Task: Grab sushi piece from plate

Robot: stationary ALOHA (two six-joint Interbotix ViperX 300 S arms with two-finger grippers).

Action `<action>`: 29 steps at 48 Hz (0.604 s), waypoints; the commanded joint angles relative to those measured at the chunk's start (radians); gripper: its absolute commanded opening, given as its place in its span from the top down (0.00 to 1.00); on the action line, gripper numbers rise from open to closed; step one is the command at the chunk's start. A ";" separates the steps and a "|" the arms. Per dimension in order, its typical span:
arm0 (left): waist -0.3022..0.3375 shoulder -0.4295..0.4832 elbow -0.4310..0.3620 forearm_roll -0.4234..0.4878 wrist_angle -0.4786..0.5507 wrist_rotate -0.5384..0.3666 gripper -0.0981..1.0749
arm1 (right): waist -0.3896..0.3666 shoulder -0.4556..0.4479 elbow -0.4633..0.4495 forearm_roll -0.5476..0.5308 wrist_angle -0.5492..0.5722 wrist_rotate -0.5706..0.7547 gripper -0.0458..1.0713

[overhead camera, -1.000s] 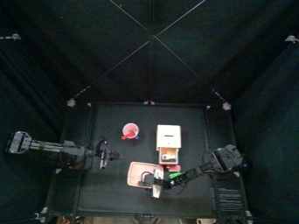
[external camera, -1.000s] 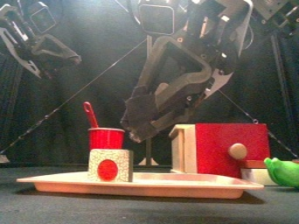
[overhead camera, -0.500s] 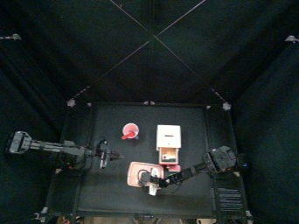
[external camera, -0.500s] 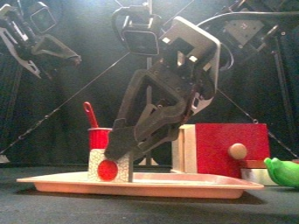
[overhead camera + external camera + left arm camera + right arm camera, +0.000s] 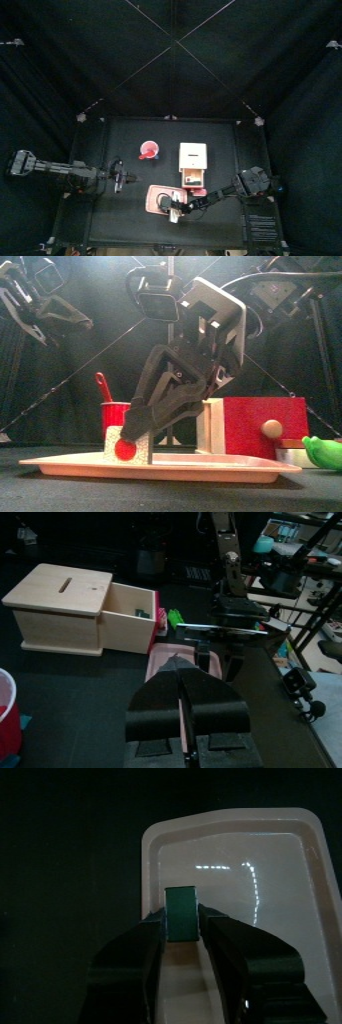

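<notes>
Two jaws of the right hand [image 5: 183, 928] pinch the upright sushi piece [image 5: 182, 911] on the plate [image 5: 274, 888].

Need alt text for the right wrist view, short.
The right gripper has its two black jaws on either side of a small dark-wrapped sushi piece standing on the pink plate. The plate is a rounded square with a paler, glossy centre, on a black table.
</notes>
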 commanded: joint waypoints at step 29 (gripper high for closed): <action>0.002 0.002 -0.014 0.002 -0.006 0.002 0.76 | -0.006 -0.115 -0.003 0.002 0.008 -0.002 0.43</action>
